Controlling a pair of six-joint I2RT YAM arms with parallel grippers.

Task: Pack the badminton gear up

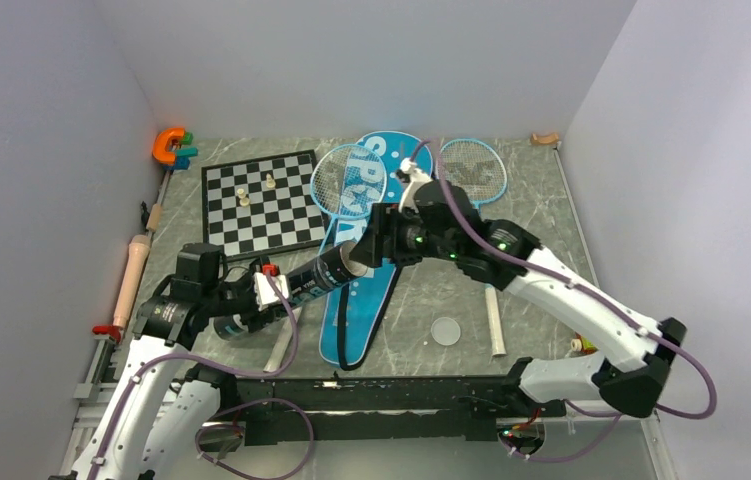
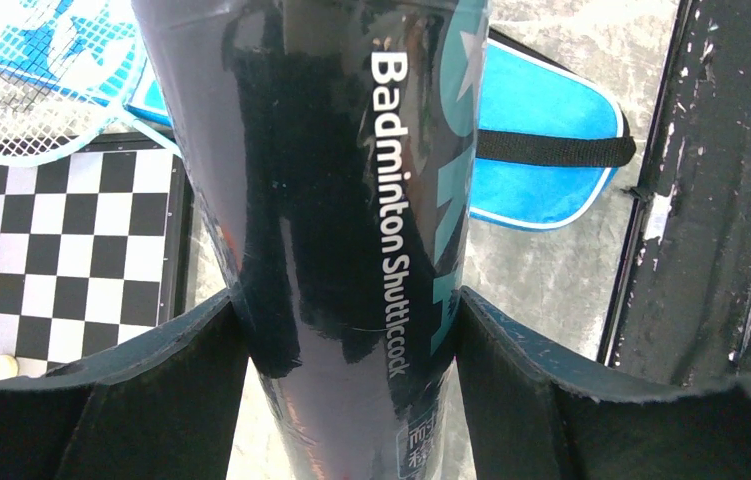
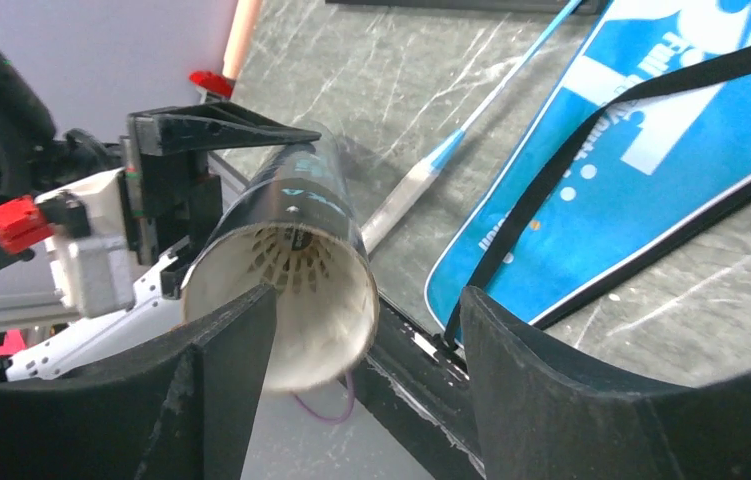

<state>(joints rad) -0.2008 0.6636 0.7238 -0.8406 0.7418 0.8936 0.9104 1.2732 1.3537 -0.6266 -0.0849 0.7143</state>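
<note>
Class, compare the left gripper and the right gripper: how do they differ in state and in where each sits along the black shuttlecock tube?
The left gripper is shut on the shuttlecock tube, with a finger pressed to each side. The right gripper is open, its jaws standing about as wide as the tube's mouth. The left gripper holds the tube's black printed body, while the right gripper sits at its open, pale-lined end. Both are at the same tube.
</note>
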